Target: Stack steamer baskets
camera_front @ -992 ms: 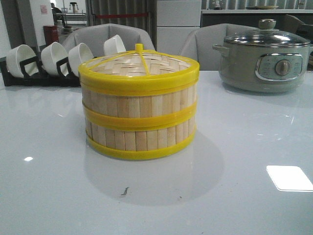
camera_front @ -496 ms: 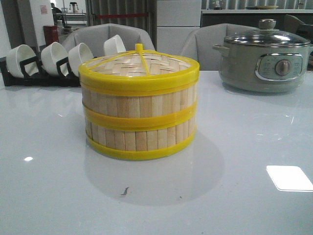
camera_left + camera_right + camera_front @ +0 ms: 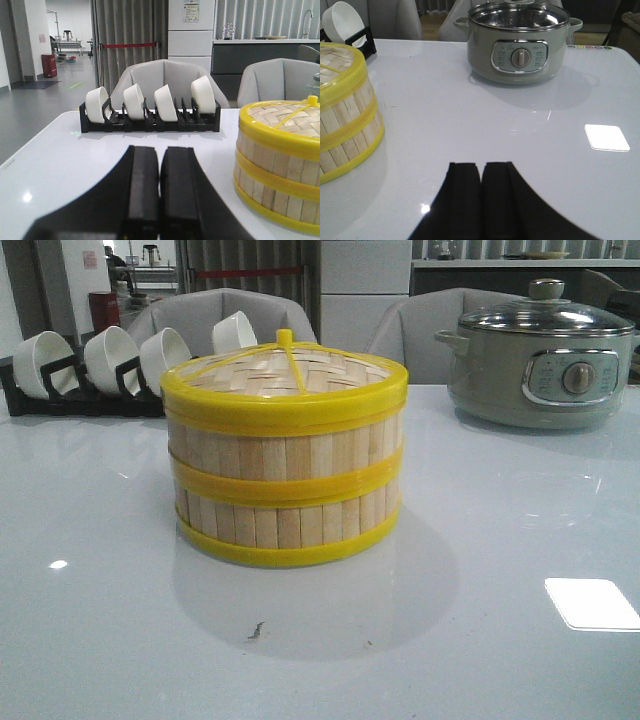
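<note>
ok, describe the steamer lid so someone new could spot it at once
On the white table, between the black bowl rack and the grey electric pot, stands the stack of two steamer baskets. The lid sits on top: flat woven bamboo with a yellow handle, unlike the baskets' vertical slats.

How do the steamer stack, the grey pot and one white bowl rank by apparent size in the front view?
1. Steamer stack, though it is nearest the camera.
2. Grey pot, farther back, so true ranking against the stack is unsure.
3. White bowl, clearly smallest.

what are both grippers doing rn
Left gripper: shut, holding nothing.
Right gripper: shut, holding nothing.
</note>
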You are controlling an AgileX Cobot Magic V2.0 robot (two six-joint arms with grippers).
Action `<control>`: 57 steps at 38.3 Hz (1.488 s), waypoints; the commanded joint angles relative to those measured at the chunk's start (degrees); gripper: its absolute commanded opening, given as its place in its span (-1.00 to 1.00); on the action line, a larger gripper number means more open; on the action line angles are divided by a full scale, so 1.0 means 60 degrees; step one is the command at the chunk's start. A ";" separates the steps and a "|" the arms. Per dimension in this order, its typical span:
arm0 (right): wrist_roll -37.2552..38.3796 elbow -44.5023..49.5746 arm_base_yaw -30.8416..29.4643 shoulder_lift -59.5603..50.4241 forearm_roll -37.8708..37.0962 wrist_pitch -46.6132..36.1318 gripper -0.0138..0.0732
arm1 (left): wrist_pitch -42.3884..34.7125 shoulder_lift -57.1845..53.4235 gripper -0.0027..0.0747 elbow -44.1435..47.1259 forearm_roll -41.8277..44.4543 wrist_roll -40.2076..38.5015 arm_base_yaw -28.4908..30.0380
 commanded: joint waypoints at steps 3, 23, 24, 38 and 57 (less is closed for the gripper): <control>-0.0064 -0.0279 -0.0055 0.0029 -0.0075 -0.0868 -0.56 | -0.0747 -0.0149 -0.71 -0.0001 -0.0013 -0.0024 0.0020; -0.0072 -0.0236 -0.0055 -0.1793 -0.0343 -0.0542 -0.56 | -0.0747 -0.0149 -0.71 -0.0001 -0.0013 -0.0024 0.0020; -0.0072 -0.0191 -0.0055 -0.1884 -0.0343 -0.0532 -0.56 | -0.0747 -0.0149 -0.71 -0.0001 -0.0013 -0.0024 0.0020; 0.0050 0.1064 -0.0055 -0.2930 0.0144 -0.0554 -0.56 | -0.0747 -0.0149 -0.71 -0.0001 -0.0013 -0.0024 0.0020; 0.0050 0.2141 -0.0065 -0.3720 0.1292 -0.0946 -0.56 | -0.0747 -0.0149 -0.71 -0.0001 -0.0013 -0.0024 0.0020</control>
